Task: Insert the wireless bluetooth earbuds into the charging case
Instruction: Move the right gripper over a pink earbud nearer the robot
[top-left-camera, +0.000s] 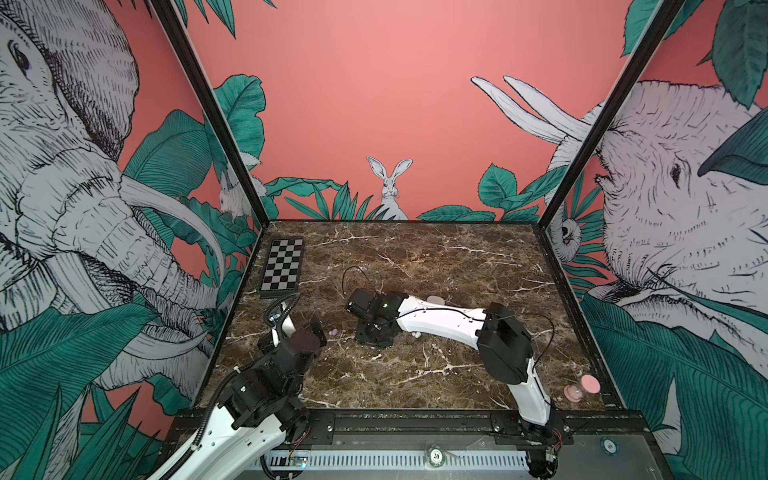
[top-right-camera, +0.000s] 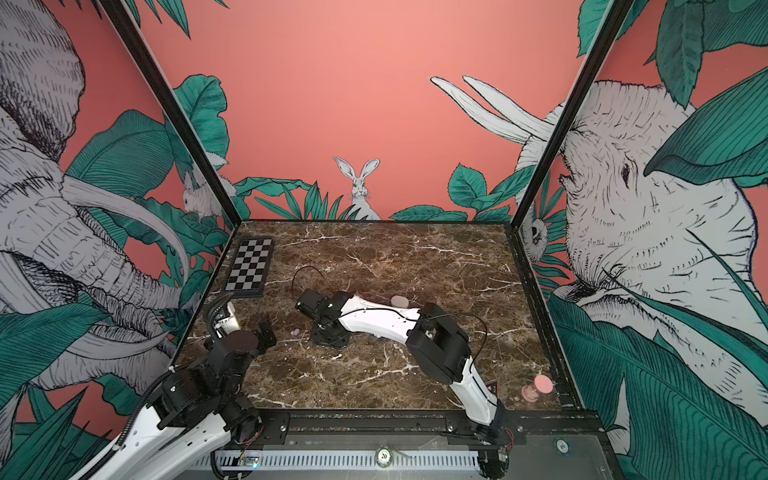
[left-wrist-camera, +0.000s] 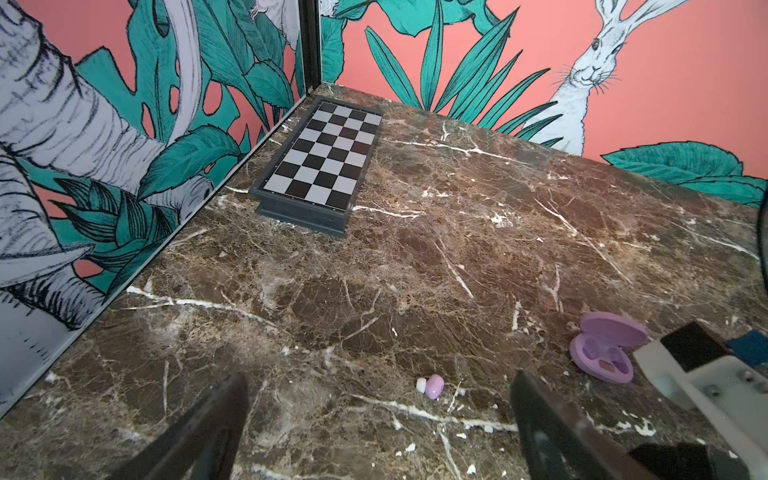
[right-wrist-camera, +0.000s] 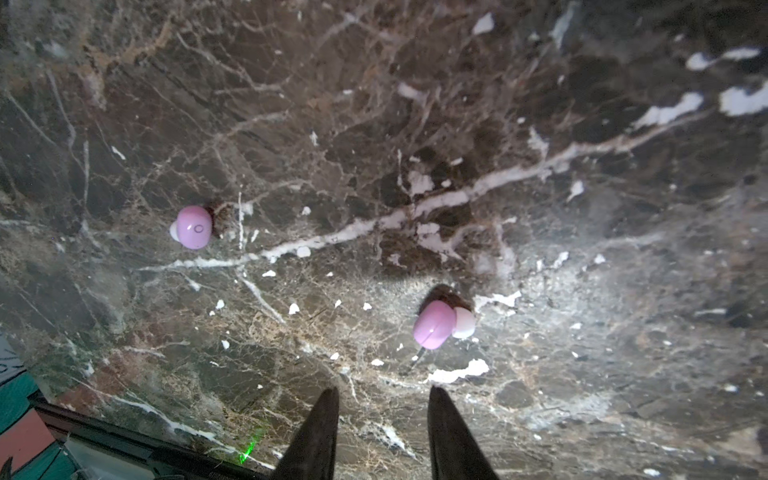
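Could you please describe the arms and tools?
The left arm and right arm have white shells and black joints. A ribbed black hose follows the left arm; thin black cables loop off the right. The left tool and right tool have dark tapered fingers.

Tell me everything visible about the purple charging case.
The purple charging case is a small, glossy lilac plastic clamshell, lying open on the marble table, lid tilted up from the base. Its two paler wells look empty. Nothing grips it; a pale part of the right arm stands close beside it, contact unclear.

Dim, soft-edged right wrist view; glare brightens the marble tabletop (right-wrist-camera: 582, 299).
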